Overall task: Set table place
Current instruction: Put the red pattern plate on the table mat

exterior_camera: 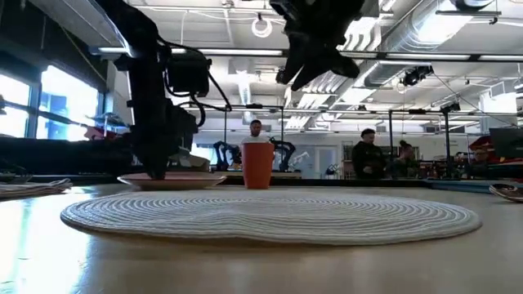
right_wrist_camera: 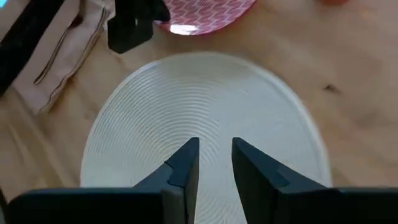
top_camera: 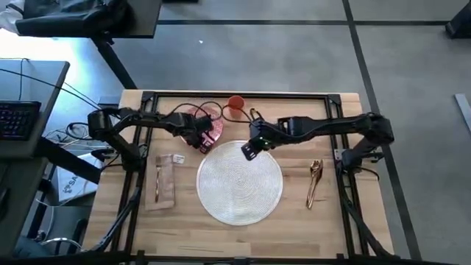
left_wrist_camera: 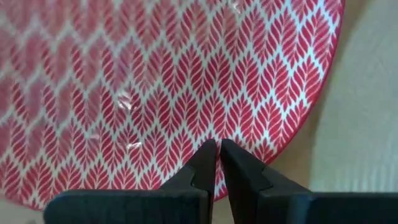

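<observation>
The red-patterned plate (top_camera: 208, 124) sat on the tabletop (top_camera: 294, 213) just behind the white woven placemat (top_camera: 240, 184), orange cup (top_camera: 235, 104) beside it. The left hand (left_wrist_camera: 217, 149) was closed over the plate near its rim. The right hand (right_wrist_camera: 214, 149) hung over the placemat, fingers slightly apart, grasping nothing.

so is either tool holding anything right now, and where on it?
The left tool is closed over the red-patterned plate near its rim, holding nothing. The right tool is open over the placemat, holding nothing.
</observation>
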